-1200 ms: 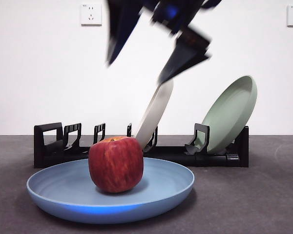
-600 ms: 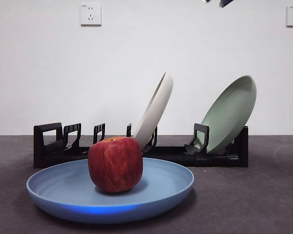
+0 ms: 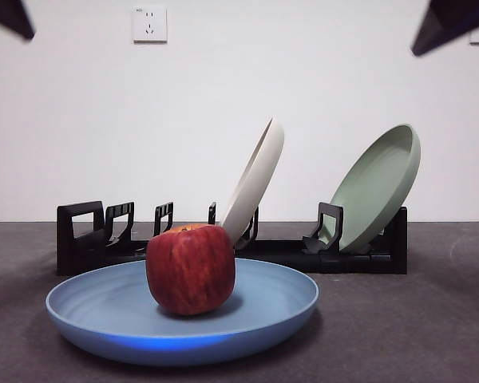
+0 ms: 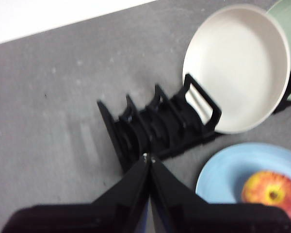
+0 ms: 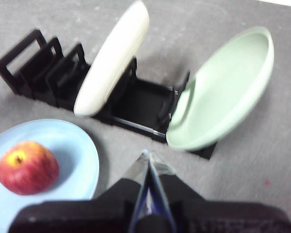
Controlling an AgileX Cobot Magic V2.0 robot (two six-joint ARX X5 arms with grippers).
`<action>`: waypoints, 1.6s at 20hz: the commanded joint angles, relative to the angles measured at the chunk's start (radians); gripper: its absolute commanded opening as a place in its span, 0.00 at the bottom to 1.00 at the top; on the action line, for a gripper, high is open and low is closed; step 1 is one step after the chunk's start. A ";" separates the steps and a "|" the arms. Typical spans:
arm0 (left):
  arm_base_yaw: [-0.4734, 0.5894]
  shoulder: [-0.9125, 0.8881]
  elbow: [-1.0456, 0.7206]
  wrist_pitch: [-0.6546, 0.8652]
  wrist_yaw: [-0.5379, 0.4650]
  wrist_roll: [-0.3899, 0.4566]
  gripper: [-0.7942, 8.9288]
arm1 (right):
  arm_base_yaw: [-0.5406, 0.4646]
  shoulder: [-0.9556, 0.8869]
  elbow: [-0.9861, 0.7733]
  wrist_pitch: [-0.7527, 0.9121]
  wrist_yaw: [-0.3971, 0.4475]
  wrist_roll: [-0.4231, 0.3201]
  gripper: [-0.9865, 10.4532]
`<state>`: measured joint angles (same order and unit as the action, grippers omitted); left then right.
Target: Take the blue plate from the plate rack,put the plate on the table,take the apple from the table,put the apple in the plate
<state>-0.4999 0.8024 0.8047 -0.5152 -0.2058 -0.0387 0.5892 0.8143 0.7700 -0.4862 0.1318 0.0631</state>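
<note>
On the desk (image 3: 431, 335) we list the blue plate (image 3: 104, 307) — apple (image 3: 191, 269) resting in it, before the plate rack (image 3: 88, 239) with cream plate (image 3: 255, 179) and green plate (image 3: 379, 183). Left hand (image 4: 148, 158) and right hand (image 5: 146, 154) — both pinched together, empty, raised.

You get even, bright light in front view, soft shadow under the blue plate (image 3: 88, 307); both wrist views are soft and slightly blurred, jaws out of focus
</note>
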 commanded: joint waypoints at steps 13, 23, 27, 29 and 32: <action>0.002 -0.129 -0.229 0.066 -0.001 -0.123 0.08 | 0.000 -0.148 -0.187 0.071 0.028 0.120 0.09; 0.129 -0.379 -0.251 0.072 0.085 0.016 0.08 | 0.000 -0.148 -0.187 0.070 0.031 0.120 0.09; 0.325 -0.568 -0.457 0.272 0.161 0.058 0.08 | 0.000 -0.148 -0.187 0.070 0.031 0.120 0.09; 0.411 -0.633 -0.570 0.347 0.240 0.058 0.08 | 0.000 -0.148 -0.187 0.070 0.031 0.120 0.09; 0.489 -0.679 -0.698 0.413 0.292 0.060 0.08 | 0.000 -0.148 -0.187 0.070 0.031 0.120 0.09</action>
<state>-0.0154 0.1280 0.1192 -0.1150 0.0807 0.0082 0.5892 0.6682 0.5877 -0.4202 0.1585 0.1726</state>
